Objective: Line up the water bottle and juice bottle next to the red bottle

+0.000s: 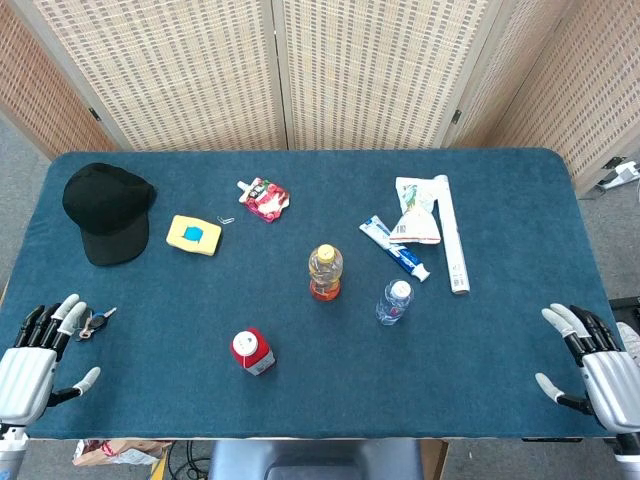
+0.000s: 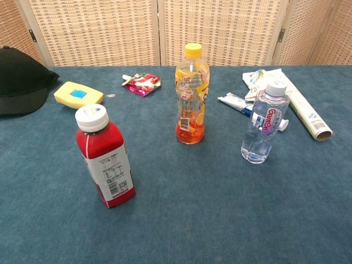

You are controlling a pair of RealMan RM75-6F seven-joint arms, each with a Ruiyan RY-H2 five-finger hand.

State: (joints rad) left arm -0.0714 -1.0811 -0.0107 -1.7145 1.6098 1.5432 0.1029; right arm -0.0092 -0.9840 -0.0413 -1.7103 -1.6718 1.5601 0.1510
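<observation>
head view: juice bottle (image 1: 325, 272) and water bottle (image 1: 394, 302) mid-table, well apart from empty, spread left hand (image 1: 35, 358) and right hand (image 1: 598, 367)

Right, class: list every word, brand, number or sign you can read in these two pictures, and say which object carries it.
"Ganten", as far as it reads, in slanted red script: label of the water bottle.
Red bottle: white label with small print and a barcode, too small to read.
Juice bottle: label print blurred, unreadable.
Toothpaste tube and rolled paper: markings too small to read.
</observation>
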